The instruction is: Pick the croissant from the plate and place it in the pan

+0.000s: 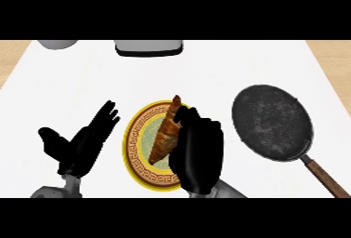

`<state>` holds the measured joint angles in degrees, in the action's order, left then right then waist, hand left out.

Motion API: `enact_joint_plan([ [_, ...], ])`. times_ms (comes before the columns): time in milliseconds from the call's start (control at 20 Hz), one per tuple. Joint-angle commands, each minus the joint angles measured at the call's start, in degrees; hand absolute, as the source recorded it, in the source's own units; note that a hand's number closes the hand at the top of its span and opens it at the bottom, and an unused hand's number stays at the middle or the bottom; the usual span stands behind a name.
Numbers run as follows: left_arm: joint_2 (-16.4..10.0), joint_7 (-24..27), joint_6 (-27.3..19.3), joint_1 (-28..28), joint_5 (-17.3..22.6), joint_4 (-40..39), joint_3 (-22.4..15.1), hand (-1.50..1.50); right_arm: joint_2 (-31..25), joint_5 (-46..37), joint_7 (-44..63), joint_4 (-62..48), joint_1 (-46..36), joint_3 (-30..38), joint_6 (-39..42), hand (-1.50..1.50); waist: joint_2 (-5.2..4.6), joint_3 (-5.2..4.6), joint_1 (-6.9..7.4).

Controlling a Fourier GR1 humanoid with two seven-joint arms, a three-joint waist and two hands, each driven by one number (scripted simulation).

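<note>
The croissant point(163, 135) lies lengthwise across the yellow-rimmed plate point(132, 139), its upper tip reaching just past the plate's far rim. My right hand point(200, 151), back to the camera, covers the plate's right half and touches the pastry's right flank; I cannot tell whether it has closed on the pastry. My left hand point(79, 144) rests just left of the plate, fingers straight and spread, holding nothing. To the right, apart from the plate, sits the dark pan point(272, 123), its brown handle point(328, 179) pointing toward the near right corner of the white counter point(205, 69). At the counter's far edge are a grey object point(58, 44) and a dark-rimmed white one point(149, 47).
</note>
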<state>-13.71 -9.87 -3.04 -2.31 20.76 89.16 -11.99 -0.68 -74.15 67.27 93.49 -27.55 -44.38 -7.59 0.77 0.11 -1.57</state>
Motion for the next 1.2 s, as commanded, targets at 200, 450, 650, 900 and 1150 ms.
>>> enact_joint_plan([
  [200, 0.87, -1.97, -0.43, -0.9, -1.19, 0.83, -1.36, 0.0, 0.42, -5.79, 2.35, 4.75, 12.65, 6.6, -14.93, 1.5, -0.71, -0.04, 0.93],
  [450, 1.6, -0.89, -0.07, -0.48, -2.12, 1.65, -1.22, 0.0, -2.84, -6.38, -5.77, -3.95, 14.44, 15.52, -18.82, 1.5, -0.86, -0.07, 1.81],
  [650, 2.43, 0.36, 1.47, -2.55, -2.09, -3.38, 0.03, 0.0, -4.51, -7.46, -10.36, -6.79, 15.37, 20.48, -25.36, 1.5, -0.92, -0.08, 1.56],
  [900, 2.79, -1.9, 1.15, -2.37, -1.9, 0.31, -0.5, 0.0, -6.95, -7.36, -12.67, -15.6, 9.91, 31.04, -31.81, 1.5, -0.99, -0.06, 2.0],
  [1150, 2.24, -0.94, 1.57, -1.82, -3.14, -1.33, 0.33, 0.0, -10.56, -0.4, -21.03, -25.72, 10.24, 37.65, -45.56, 1.5, -1.08, -0.02, 2.23],
])
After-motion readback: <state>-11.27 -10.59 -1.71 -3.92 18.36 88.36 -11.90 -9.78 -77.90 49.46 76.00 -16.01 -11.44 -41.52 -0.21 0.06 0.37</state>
